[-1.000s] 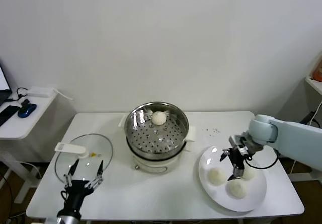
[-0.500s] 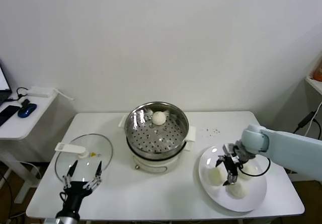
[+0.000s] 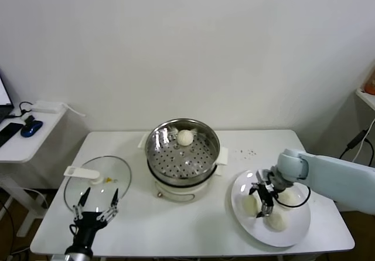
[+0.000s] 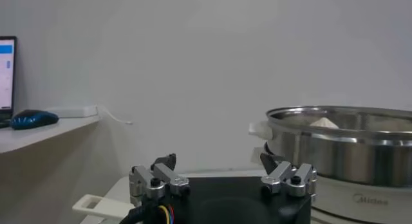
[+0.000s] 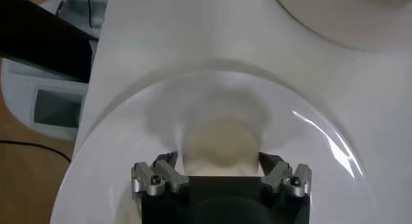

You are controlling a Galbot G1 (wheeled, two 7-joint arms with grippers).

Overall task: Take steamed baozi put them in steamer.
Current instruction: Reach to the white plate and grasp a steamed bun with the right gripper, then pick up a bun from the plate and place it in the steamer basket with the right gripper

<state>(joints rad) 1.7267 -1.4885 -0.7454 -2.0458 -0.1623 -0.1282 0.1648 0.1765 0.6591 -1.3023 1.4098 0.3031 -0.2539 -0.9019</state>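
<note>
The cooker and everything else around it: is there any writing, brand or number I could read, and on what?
"Midea": grey brand name on the white base of the steamer, left wrist view.
Monitor at the side desk: screen lit, content too blurred to read.
Grey panel on the white device beside the table: nothing legible.
Nothing else carries text.

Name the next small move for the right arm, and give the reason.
Probably finish closing, then lift. The right gripper is down on the white plate with its fingers either side of a baozi; the steamer holds only one bun.
</note>
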